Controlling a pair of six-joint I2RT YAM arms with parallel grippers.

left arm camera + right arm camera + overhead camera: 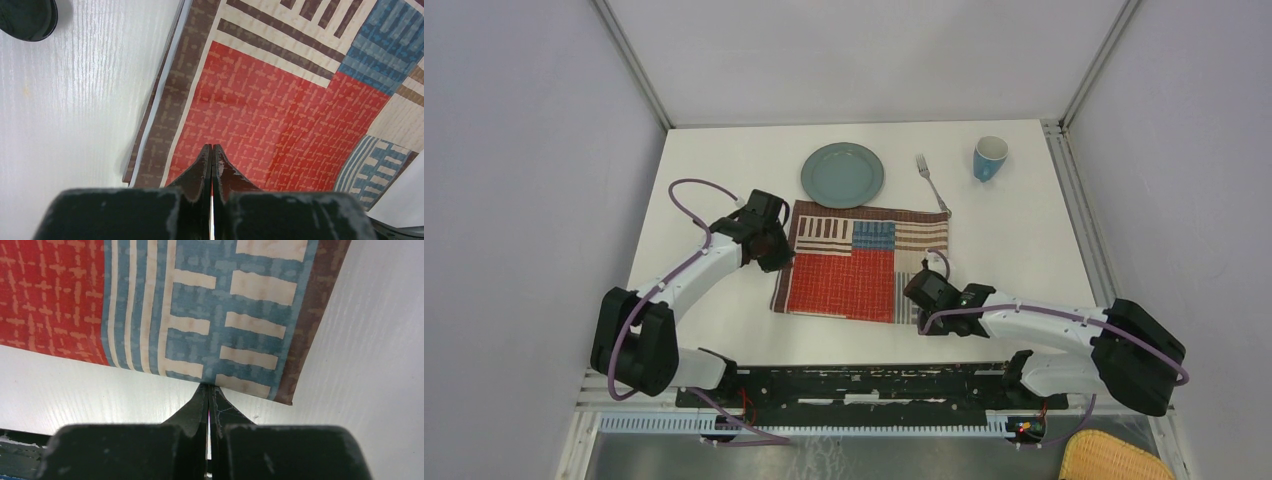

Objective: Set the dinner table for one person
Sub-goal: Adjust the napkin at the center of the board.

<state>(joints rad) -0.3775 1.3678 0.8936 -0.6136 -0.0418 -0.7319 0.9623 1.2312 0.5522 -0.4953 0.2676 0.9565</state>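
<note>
1. While the plate, the fork and the blue cup lie unplaced along the far side, the step in hand looks to be positioning the placemat.
2. The bench, white and rail-edged, stretches from the arm bases to the far wall. It carries the mat near its middle, a little askew to the near edge.
3. The left hand is clenched, its tips together above the red patch by the mat's left border. That border looks slightly raised or folded. I cannot tell whether any cloth is caught between the fingers.
4. The right hand is also clenched, its tips meeting right at the mat's near hem beside the near right corner. It may be pinching the hem, but the wrist view does not settle that.
5. By my judgement, the task is at an early stage: only the mat is anywhere near its place.
6. The next move probably calls for both hands to drag or tug the cloth together, so it lies flat and square to the near edge without bunching.
7. After that, the plate needs to come onto the mat. The fork and cup then go beside it, each needing a hand that has released first.
</note>
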